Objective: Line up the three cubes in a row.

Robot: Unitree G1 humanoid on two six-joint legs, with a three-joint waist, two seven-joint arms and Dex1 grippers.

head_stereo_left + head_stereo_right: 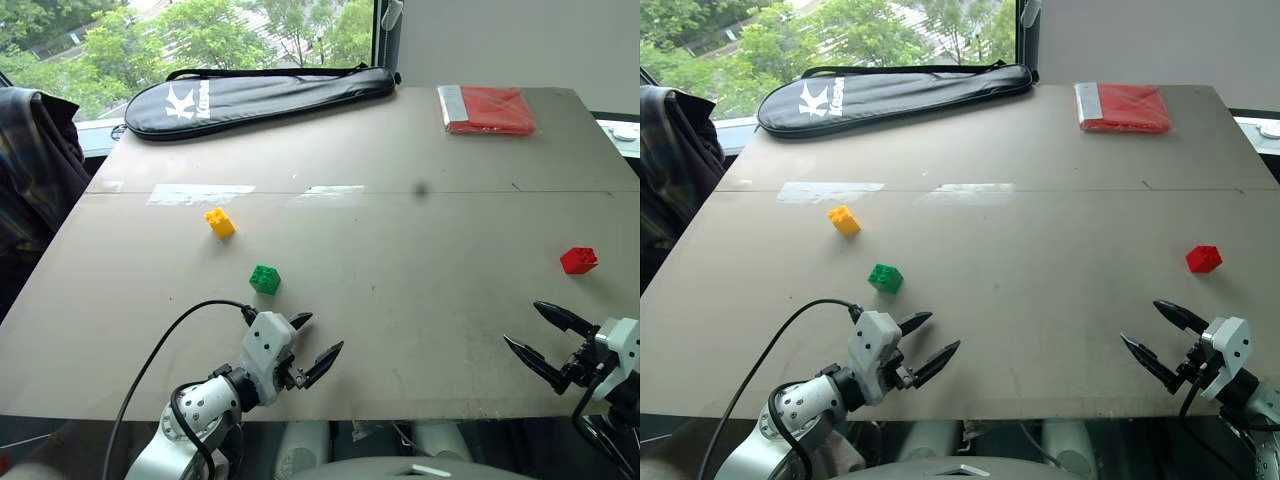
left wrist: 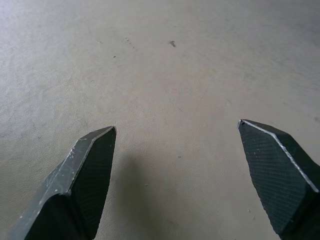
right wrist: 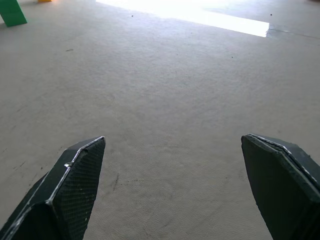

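Three small studded cubes lie apart on the grey table. The yellow cube sits left of centre, and the green cube lies a little nearer and to its right. The red cube rests far off at the right. My left gripper hovers open near the front edge, just in front of the green cube, with nothing between its fingers. My right gripper is open low at the front right, nearer than the red cube and empty. In the right wrist view the green cube shows far off.
A black racket bag lies along the table's far left edge. A flat red packet rests at the far right corner. A dark plaid garment hangs beside the table's left side. A black cable loops over my left arm.
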